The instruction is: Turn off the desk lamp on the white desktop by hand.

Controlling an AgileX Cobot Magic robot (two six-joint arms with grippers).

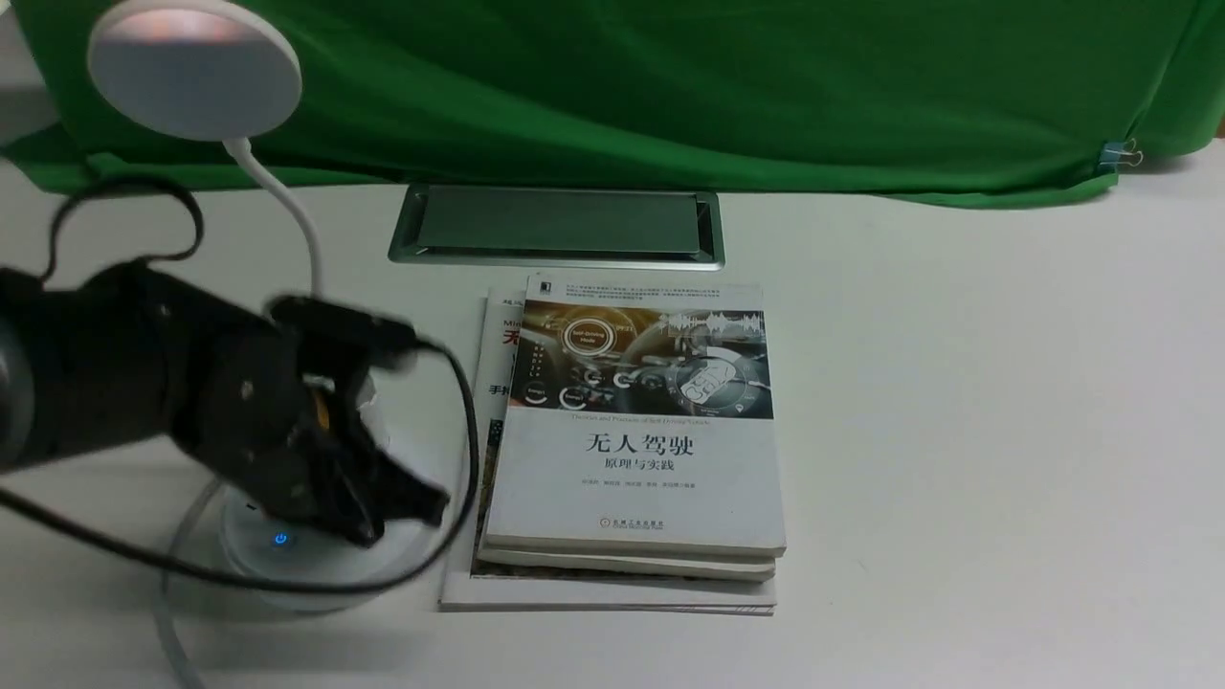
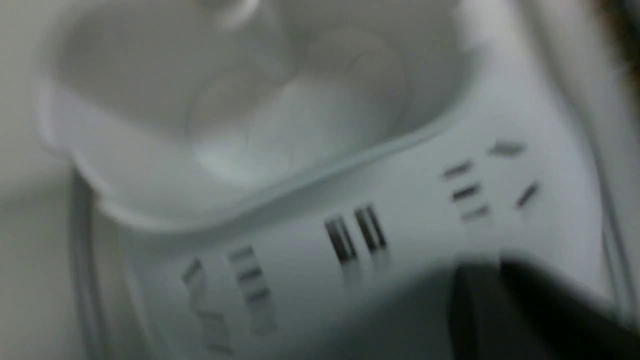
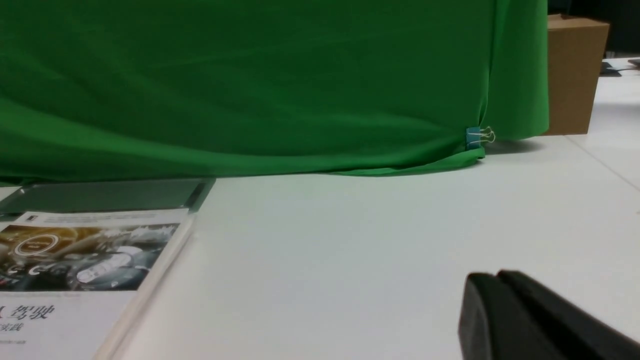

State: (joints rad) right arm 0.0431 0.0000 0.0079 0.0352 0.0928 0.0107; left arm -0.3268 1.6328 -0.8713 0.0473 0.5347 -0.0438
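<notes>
1. Widest of all, we have the white desktop (image 1: pixel 957 383), running under everything here and off past the books to the right.
2. Next up, the green cloth (image 1: pixel 670 96), draped across the far side, its hem down on the desktop.
3. Now we swing to the desk lamp (image 1: pixel 196 77), the one we're watching: upright at the left of the desktop, flat disc head high above, bendable neck curving down to the round base beside the books.
4. And here's the left gripper (image 1: pixel 407 512), right over the lamp base! We see its dark fingers brought together with nothing between them, though they blur in the wrist view; whether they touch the base, we can't tell.
5. We count a stack of books (image 1: pixel 632 421) near the middle, a driving title on top, thinner issues poking out underneath.
6. Behind the stack sits the silver cable hatch (image 1: pixel 560 220), by the cloth's hem.
7. From the right wrist we catch a cardboard box (image 3: pixel 572 75), beyond the cloth's edge.
8. The right gripper (image 3: pixel 492 280)? Clenched, we'd call it, fingers together on nothing.
9. Smaller now: a binder clip (image 1: pixel 1118 155) pinching the cloth's corner.
10. Tiniest of the lot, we spot the blue power mark (image 1: pixel 280 539), glowing on the lamp base, just beside the left gripper.
</notes>
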